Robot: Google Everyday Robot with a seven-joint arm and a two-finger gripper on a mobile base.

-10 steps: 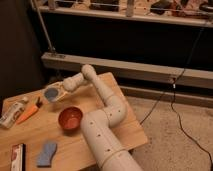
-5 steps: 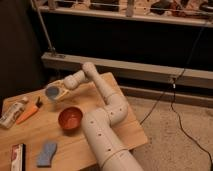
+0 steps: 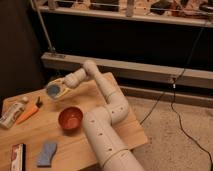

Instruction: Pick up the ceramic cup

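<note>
The ceramic cup (image 3: 52,90) is small, blue-grey inside with a pale beige rim. It is at the far left part of the wooden table (image 3: 125,130), tilted so its inside faces the camera. My gripper (image 3: 62,86) is at the end of the white arm (image 3: 107,100) that reaches left across the table. It is closed on the cup's right side and holds it well above the tabletop. The red-orange bowl (image 3: 70,119) sits on the table in front of the cup, apart from it.
A white bottle (image 3: 12,113) and an orange-handled tool (image 3: 29,113) lie at the table's left edge. A flat blue-grey pad (image 3: 47,153) and a small box (image 3: 17,155) lie near the front edge. A metal rail and dark wall stand behind. A cable (image 3: 175,110) runs across the floor on the right.
The cup has risen slightly and tilted more toward the camera with the gripper. The arm has shifted only a little.
</note>
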